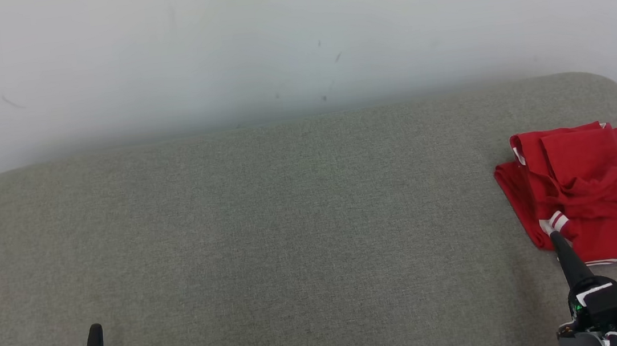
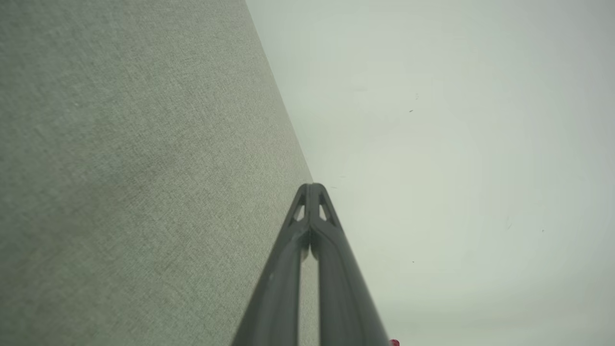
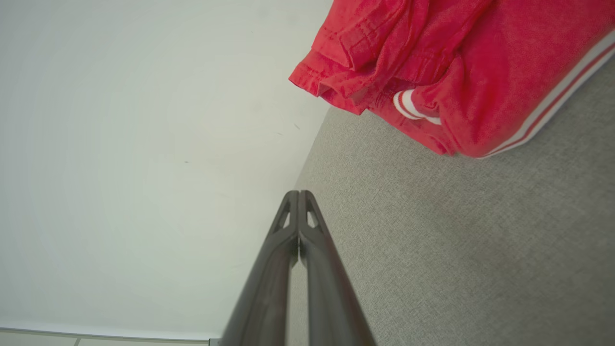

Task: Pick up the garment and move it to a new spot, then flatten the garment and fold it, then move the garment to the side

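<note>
While the red garment (image 1: 592, 195) lies at three o'clock, left gripper (image 1: 94, 328) and right gripper (image 1: 554, 236) sit pinched together, empty.

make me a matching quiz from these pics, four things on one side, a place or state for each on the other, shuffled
1 garment
2 left tool
3 right tool
4 cushion

a shut, over bare fabric at the head view's lower left
b grey and woven
c red, bunched at the far right
d shut, pointing at the red cloth

Pairs: 1-c, 2-a, 3-d, 4-b
</note>
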You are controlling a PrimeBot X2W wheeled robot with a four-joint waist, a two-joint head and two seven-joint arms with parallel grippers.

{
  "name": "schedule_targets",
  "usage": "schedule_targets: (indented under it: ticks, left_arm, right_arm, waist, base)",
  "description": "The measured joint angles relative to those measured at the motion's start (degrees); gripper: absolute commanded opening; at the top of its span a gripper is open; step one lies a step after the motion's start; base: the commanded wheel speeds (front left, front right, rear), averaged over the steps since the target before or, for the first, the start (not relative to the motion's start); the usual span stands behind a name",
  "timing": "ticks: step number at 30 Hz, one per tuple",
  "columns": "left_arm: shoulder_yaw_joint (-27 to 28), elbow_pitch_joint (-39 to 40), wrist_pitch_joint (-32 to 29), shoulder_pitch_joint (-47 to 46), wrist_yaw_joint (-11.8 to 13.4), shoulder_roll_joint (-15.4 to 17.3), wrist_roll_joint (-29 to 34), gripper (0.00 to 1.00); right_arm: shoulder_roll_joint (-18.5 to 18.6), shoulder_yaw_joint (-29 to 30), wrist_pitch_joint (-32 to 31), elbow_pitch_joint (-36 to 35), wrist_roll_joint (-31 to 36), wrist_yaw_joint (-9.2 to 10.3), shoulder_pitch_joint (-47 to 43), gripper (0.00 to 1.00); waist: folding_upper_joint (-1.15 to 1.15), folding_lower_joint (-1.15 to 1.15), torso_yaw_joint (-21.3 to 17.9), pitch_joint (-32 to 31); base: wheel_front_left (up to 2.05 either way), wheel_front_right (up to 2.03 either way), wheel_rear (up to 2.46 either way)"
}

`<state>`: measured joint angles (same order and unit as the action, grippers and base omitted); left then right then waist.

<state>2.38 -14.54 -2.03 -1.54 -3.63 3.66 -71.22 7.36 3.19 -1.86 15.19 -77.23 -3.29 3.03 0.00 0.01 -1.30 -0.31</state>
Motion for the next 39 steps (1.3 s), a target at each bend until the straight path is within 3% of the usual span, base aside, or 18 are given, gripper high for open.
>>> schedule_targets:
  ticks: [22,39]
  left_arm:
    - [2.7,-2.4,-4.4,-2.8,-3.5,-1.4,-19.7,0.0]
    - [2.8,-2.5,-4.5,-3.3,-3.5,-1.4,-20.1,0.0]
  right_arm:
    - [-4.5,4.4,-4.7,1.7,-13.8,-3.43,1.3,0.0]
    - [-4.8,4.4,-4.7,1.8,-14.5,-3.53,1.4,0.0]
  waist:
    - [0.0,-0.01,1.3,0.4]
    - [0.0,-0.01,1.3,0.4]
  base:
    - [0.0,0.0,0.0]
    - [0.0,0.0,0.0]
